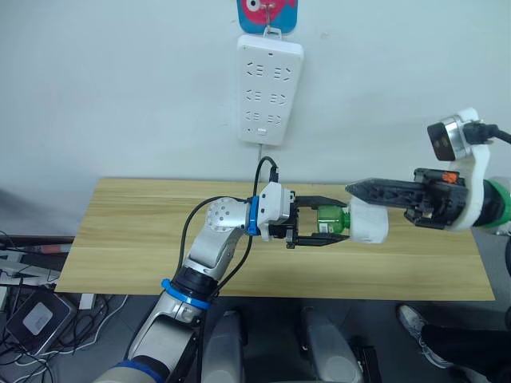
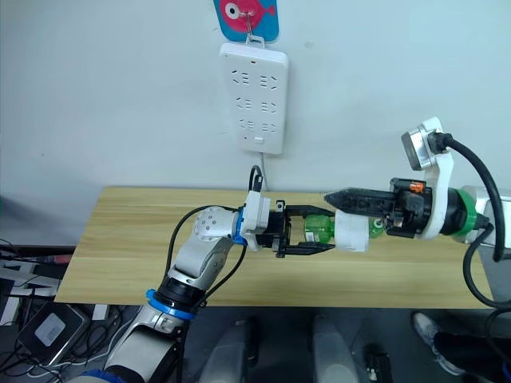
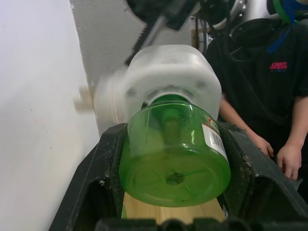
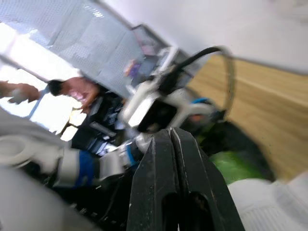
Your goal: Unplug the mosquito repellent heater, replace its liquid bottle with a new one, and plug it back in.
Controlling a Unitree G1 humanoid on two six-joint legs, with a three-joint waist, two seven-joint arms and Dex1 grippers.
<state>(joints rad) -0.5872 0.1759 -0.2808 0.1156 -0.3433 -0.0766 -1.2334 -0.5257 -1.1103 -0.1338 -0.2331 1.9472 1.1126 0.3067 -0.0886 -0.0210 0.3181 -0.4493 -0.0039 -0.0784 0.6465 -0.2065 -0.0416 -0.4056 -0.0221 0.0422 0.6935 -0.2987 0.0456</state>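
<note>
The mosquito repellent heater (image 1: 369,223), a white rounded block, hangs above the wooden table (image 1: 136,239) with a green liquid bottle (image 1: 322,217) sticking out of its left end. My left gripper (image 1: 335,221) is shut on the bottle, one black finger on each side (image 3: 103,168). In the left wrist view the bottle's (image 3: 173,154) base faces the camera, with the heater (image 3: 173,72) behind it. My right gripper (image 1: 355,190) comes in from the right, its fingers pressed together along the heater's far side. The heater's (image 4: 269,202) white body lies against them.
A long white power strip (image 1: 270,88) hangs on the wall above the table's far edge, its sockets unoccupied. A person in black (image 3: 269,72) stands at the right end of the table. Cables and boxes lie on the floor at the left (image 1: 32,315).
</note>
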